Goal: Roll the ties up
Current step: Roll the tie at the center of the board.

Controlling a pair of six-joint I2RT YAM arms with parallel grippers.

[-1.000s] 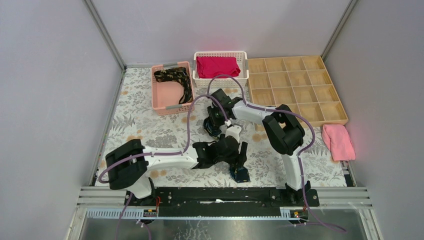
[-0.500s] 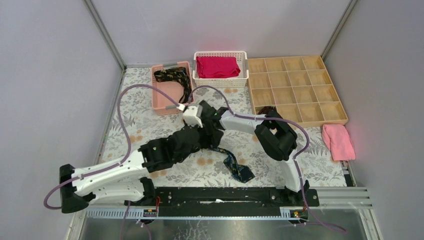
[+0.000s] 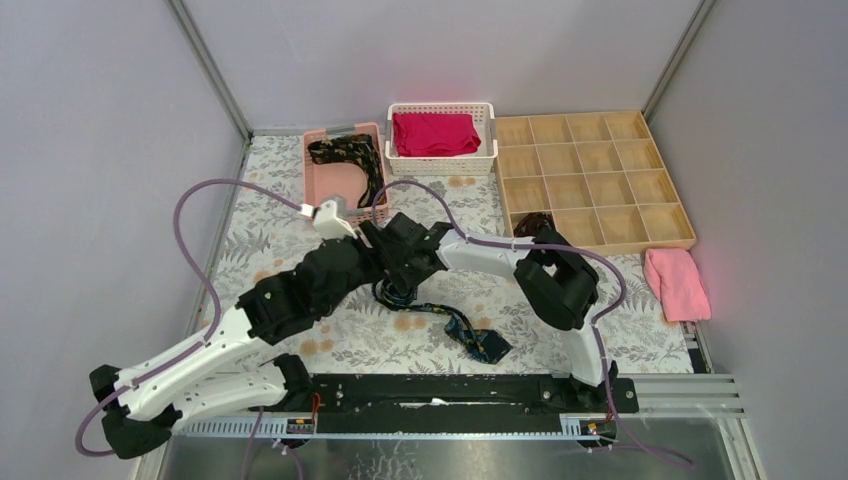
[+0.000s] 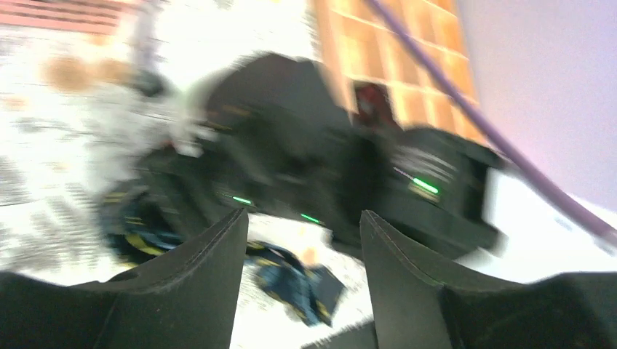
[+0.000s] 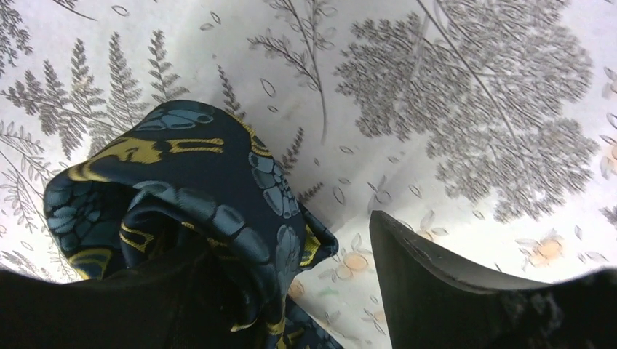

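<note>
- The blue-patterned tie (image 3: pixel 440 320) lies on the floral surface (image 3: pixel 270 250), in the middle and a little toward the near edge. One end is wound into a loose coil under the two wrists. The rest trails right and nearward as a flat strip to its broad tip.
- The right tool (image 5: pixel 287 243) is released. In its wrist view the coil leans against one finger, while the other finger (image 5: pixel 451 291) stands apart, with bare surface between it and the fabric.
- The left tool (image 4: pixel 302 283) is also released, its two fingers apart with nothing between them. Its wrist view is blurred and looks past them at the right arm and the tie beneath it.
- A second tie (image 3: pixel 350 160), black with a gold-brown pattern, lies loosely in the pink basket (image 3: pixel 335 185) at the far left.
- Just right of it, the white basket (image 3: pixel 440 108) holds a folded red cloth (image 3: pixel 435 133).
- The wooden tray (image 3: pixel 600 180) sits at the far right. A small dark coil (image 3: pixel 535 220) rests in its near-left compartment.
- A pink towel (image 3: pixel 677 283) lies on the surface just near the tray's right corner.
</note>
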